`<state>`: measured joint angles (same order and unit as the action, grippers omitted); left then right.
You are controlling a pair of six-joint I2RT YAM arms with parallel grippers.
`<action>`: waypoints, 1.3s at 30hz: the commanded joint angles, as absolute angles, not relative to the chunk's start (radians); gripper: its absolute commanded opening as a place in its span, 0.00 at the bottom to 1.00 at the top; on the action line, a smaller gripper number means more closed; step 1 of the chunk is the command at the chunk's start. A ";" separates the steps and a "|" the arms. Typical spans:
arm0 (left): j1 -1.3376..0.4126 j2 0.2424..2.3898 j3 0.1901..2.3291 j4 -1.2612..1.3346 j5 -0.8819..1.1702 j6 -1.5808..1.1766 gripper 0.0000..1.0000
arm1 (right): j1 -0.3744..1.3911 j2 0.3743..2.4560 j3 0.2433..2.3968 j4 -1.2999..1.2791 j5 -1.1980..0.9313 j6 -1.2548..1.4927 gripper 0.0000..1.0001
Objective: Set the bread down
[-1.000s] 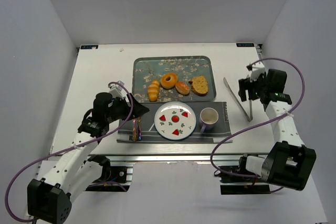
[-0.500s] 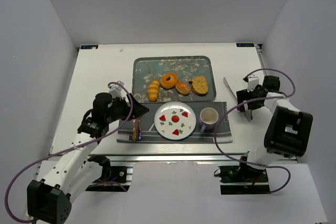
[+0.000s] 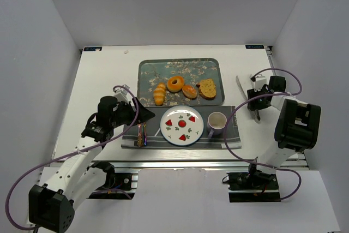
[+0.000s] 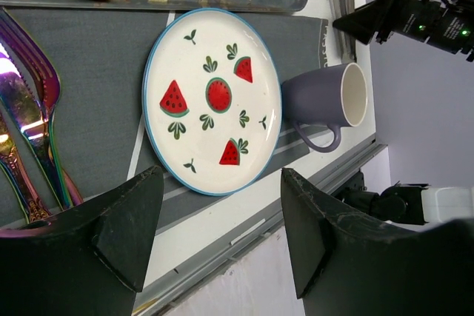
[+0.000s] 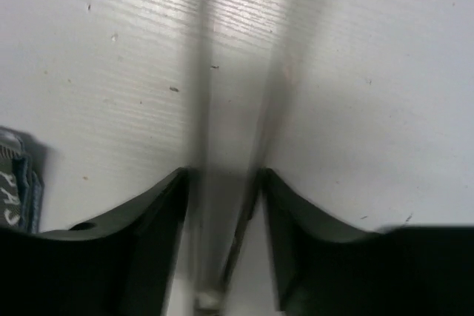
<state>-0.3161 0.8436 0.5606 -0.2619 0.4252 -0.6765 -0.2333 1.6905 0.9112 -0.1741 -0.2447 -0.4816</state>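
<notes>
Several breads lie on the patterned tray [image 3: 148, 70]: a long roll [image 3: 159, 93], a doughnut [image 3: 175, 83], a small bun [image 3: 190, 91] and a brown slice [image 3: 207, 88]. In front stands the watermelon plate [image 3: 182, 116], bare. Metal tongs [image 3: 238, 83] lie on the table to the right of the tray. My right gripper [image 3: 256, 105] is down on them; in the right wrist view its fingers [image 5: 222, 174] press both arms of the tongs [image 5: 201, 72]. My left gripper [image 4: 220, 174] hangs open just left of the plate, holding nothing.
A purple mug [image 3: 217, 122] stands right of the plate on a grey mat [image 3: 230, 135]. Cutlery [image 3: 142, 133] lies on the mat's left end, under my left arm. White walls enclose the table on three sides.
My right arm swung down from above the table onto the tongs, and its jaws have narrowed round them. The left arm has not moved.
</notes>
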 commanded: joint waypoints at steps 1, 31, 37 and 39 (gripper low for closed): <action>-0.311 0.851 0.592 -0.264 0.416 -0.666 0.74 | -0.227 1.714 0.920 -0.160 -0.255 -0.476 0.45; -0.311 0.883 0.603 -0.224 0.448 -0.657 0.74 | 0.178 1.414 1.262 -0.514 -0.459 -0.534 0.51; -0.311 0.939 0.607 -0.180 0.462 -0.653 0.74 | 0.210 1.431 1.236 -0.548 -0.433 -0.548 0.53; -0.311 0.969 0.612 -0.166 0.471 -0.652 0.74 | 0.224 1.443 1.229 -0.554 -0.428 -0.567 0.54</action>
